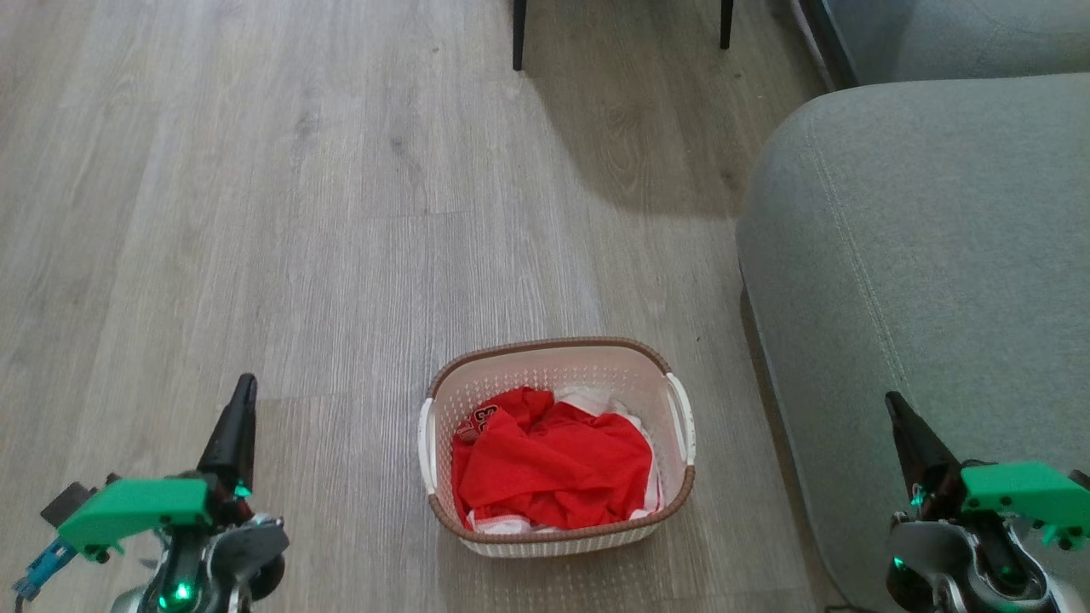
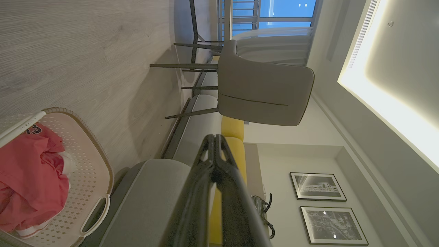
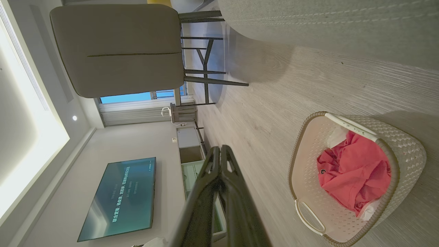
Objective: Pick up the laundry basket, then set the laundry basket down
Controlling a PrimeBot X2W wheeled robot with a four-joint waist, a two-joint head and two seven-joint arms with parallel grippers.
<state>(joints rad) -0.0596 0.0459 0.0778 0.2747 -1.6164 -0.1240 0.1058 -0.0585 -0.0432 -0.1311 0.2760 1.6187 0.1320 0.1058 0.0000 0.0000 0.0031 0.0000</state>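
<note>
left end effector closed, right end effector closed. laundry basket on floor between them, touching neither. sofa just beside right end effector.

Both grippers high and wide apart, jaws shut and empty.
The left gripper sits at the head view's lower left and the right gripper at its lower right, each with dark fingers pressed together, pointing up the view. A green bracket caps the left wrist and a like green bracket the right.
</note>
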